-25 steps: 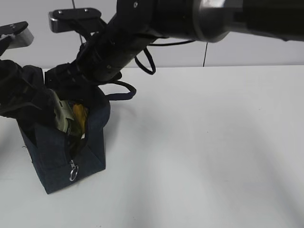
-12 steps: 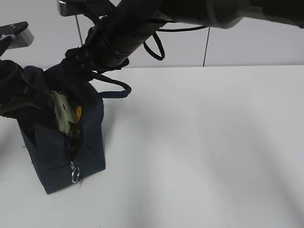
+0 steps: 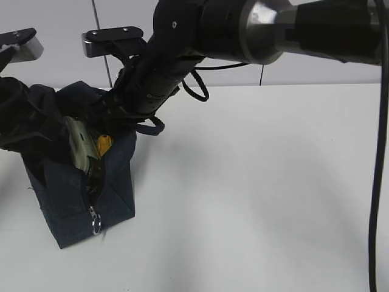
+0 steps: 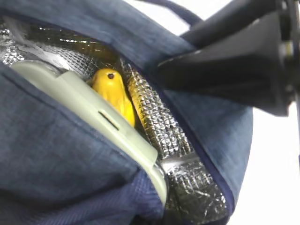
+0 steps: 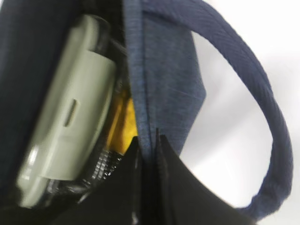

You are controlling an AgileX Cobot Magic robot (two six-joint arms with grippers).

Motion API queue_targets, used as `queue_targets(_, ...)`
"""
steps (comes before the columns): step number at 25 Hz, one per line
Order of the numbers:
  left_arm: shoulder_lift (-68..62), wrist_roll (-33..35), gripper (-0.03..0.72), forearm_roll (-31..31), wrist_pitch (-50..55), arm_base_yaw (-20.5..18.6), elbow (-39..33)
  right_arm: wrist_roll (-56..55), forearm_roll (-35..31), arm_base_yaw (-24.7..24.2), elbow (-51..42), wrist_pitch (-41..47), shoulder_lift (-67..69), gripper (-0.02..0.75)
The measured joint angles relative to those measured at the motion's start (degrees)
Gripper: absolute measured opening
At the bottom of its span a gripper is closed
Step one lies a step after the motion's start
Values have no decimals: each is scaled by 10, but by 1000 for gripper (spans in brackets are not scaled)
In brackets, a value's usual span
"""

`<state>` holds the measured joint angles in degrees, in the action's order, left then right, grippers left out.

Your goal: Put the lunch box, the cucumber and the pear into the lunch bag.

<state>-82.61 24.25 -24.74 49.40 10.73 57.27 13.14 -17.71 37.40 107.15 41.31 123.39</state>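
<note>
Standing at the left of the white bench (image 3: 255,182), the dark navy soft fabric lunch bag (image 3: 73,204) is open at the top, its zipper run down to the metal ring pull (image 3: 95,228) on the near face. Inside, the glass lunch box with the pale sage-green clip-on lid (image 4: 89,117) stands on edge against the left wall, and the small yellow-orange pear (image 4: 112,91) sits between it and the foil lining, its dark top hole visible. The cucumber is not visible in any view; whether it is inside cannot be told.

The right hand (image 5: 147,140) is closed on the bag's right rim, pinching the fabric edge between its fingers, with the padded loop handle (image 5: 262,117) hanging free beside it. The left hand is at the bag's left side in dark fabric; its fingers do not show, so its state cannot be told.

Handling judgement: the bag is limp and collapses unless held at the rim. The lunch box is rigid, heavy and breakable. The pear is light and liable to roll.
</note>
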Motion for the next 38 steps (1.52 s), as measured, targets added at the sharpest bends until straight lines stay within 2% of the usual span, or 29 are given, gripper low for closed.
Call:
queue_targets(3, 0, -5, 1, 6, -7, 0, 0, -62, 46, -6, 0, 32, -6, 18)
queue_targets(8, -7, -13, 1, 7, -4, 1, 31, -95, 59, -27, -27, 59, -58, 14)
queue_targets(12, -35, -15, 1, 6, 10, 4, 69, -99, 61, -36, -77, 66, -112, 14)
queue_targets(15, -66, -15, 1, 5, 22, 4, 96, -102, 59, -36, -150, 45, -155, 13)
queue_targets(25, -94, -23, 1, 11, 37, 4, 115, -105, -18, -36, -370, -89, -280, 13)
queue_targets(36, -94, -25, 3, 14, 43, 18, 115, -73, -56, -36, -402, -83, -329, 12)
queue_targets(38, -94, -25, 22, 14, 43, 20, 115, -60, -57, -36, -402, -71, -329, 39)
